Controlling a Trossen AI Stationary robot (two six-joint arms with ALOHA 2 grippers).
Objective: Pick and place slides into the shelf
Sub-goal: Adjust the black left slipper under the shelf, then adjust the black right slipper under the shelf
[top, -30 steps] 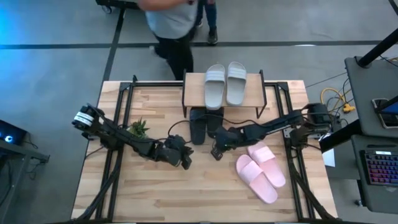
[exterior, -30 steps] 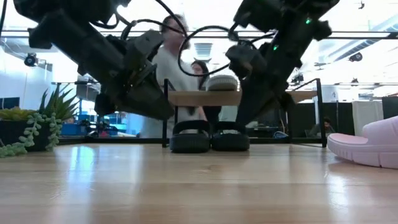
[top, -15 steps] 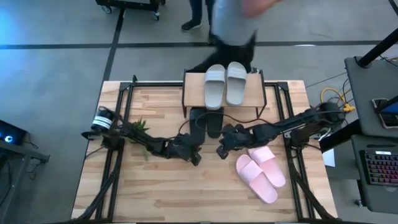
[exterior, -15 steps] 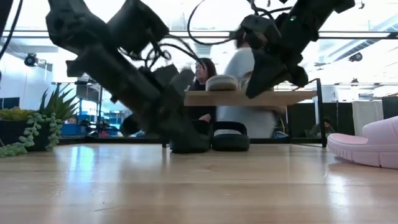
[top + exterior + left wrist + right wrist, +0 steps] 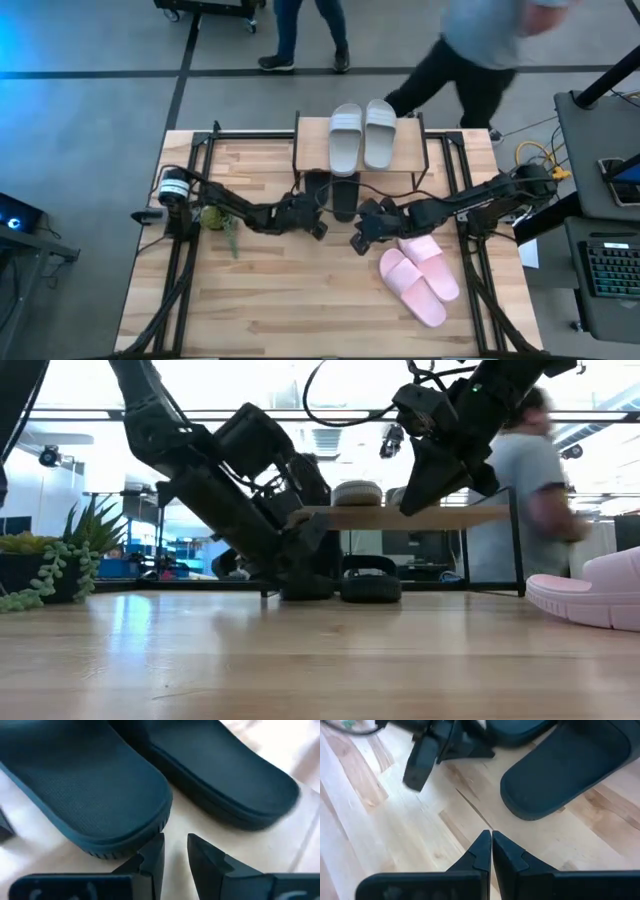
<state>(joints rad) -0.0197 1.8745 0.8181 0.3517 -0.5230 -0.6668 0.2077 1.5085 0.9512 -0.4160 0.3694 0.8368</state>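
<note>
A wooden table [image 5: 250,300] is seen from above with two dark robot arms reaching toward its middle. At the table's far edge stands the shelf [image 5: 312,145], a low rack with a light wooden top board and thin black side frames. A pair of grey slides [image 5: 362,134] lies side by side on the top board. A pair of black slides [image 5: 343,193] sits on the table at the shelf's front, partly under the top board, heels pointing out toward the arms.

The left gripper [image 5: 314,222] is low at the table, just at the heel of the left-hand black slide. In the left wrist view its fingers [image 5: 150,857] stand slightly apart with a narrow gap, holding nothing, right beside the rounded heel of a black slide [image 5: 95,795]; the second black slide [image 5: 225,780] lies next to it.

The right gripper [image 5: 360,240] hangs above the table in front of the black pair. In the right wrist view its fingers [image 5: 481,850] are pressed together and empty, over bare wood, with a black slide heel [image 5: 565,770] ahead.

A pair of pink slides [image 5: 420,275] lies on the table toward the right, angled, apart from the shelf. A small green plant [image 5: 222,222] sits by the left arm. Beyond the table a person [image 5: 480,50] is walking past.
</note>
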